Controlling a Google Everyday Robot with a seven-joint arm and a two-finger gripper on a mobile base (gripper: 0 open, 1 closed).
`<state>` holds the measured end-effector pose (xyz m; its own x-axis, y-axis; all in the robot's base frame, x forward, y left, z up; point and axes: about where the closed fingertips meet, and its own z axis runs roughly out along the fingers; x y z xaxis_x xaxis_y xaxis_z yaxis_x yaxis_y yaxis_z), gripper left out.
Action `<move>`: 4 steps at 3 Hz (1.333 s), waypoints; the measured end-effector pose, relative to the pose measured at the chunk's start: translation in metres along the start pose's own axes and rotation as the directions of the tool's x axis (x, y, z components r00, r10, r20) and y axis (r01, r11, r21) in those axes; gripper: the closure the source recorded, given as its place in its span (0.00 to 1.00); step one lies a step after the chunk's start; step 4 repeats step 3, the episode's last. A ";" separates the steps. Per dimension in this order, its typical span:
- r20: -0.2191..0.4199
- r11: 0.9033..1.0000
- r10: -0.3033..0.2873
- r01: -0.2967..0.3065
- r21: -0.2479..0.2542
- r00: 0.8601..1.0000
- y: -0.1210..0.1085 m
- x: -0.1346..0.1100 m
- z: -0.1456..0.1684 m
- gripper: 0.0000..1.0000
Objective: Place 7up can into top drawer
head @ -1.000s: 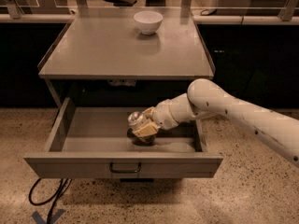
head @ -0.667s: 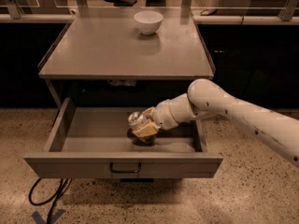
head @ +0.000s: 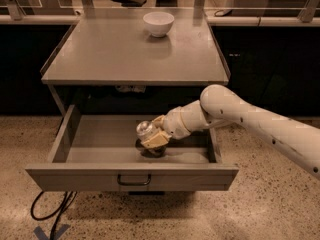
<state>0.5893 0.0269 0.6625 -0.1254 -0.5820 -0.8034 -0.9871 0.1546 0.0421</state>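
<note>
1. We see a speckled floor (head: 260, 204) running under and around the furniture.
2. The grey tabletop (head: 125, 54) fills the upper middle of the camera view, with a raised lip along its left and right edges.
3. Below it the top drawer (head: 90, 176) is pulled well out toward us. Its flat front panel is nearest the camera, and its grey bottom shows on the left side.
4. The white arm (head: 250, 116) comes in from the lower right, passes over the drawer's right wall and bends down into the drawer.
5. A dark cable (head: 50, 209) loops on the floor below the drawer's left corner.
6. A white bowl (head: 158, 23) stands upright near the back edge of the tabletop, a little right of centre and well apart from the arm.
7. The tool (head: 151, 139) is inside the drawer, roughly at its middle and near the front panel. Its tan fingers (head: 157, 140) are opening, and we read them as letting go of the can.
8. The 7up can (head: 145, 130) is inside the drawer at the tip of the tool. It is tilted, with its shiny silver top turned up and to the left. A dark shadow lies on the drawer bottom just beneath, and we cannot tell whether the can touches the bottom.
9. A dark bar handle (head: 134, 180) sits at the centre of the front panel, just below the tool in the view.
10. A bit of blue tape (head: 50, 231) marks the floor at the lower left.
</note>
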 end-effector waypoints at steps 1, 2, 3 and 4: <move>0.000 1.000 0.000 0.000 0.000 1.000 0.000 0.000 0.000 0.11; 0.000 1.000 0.000 0.000 0.000 1.000 0.000 0.000 0.000 0.00; 0.000 1.000 0.000 0.000 0.000 1.000 0.000 0.000 0.000 0.00; 0.000 1.000 0.000 0.000 0.000 1.000 0.000 0.000 0.000 0.00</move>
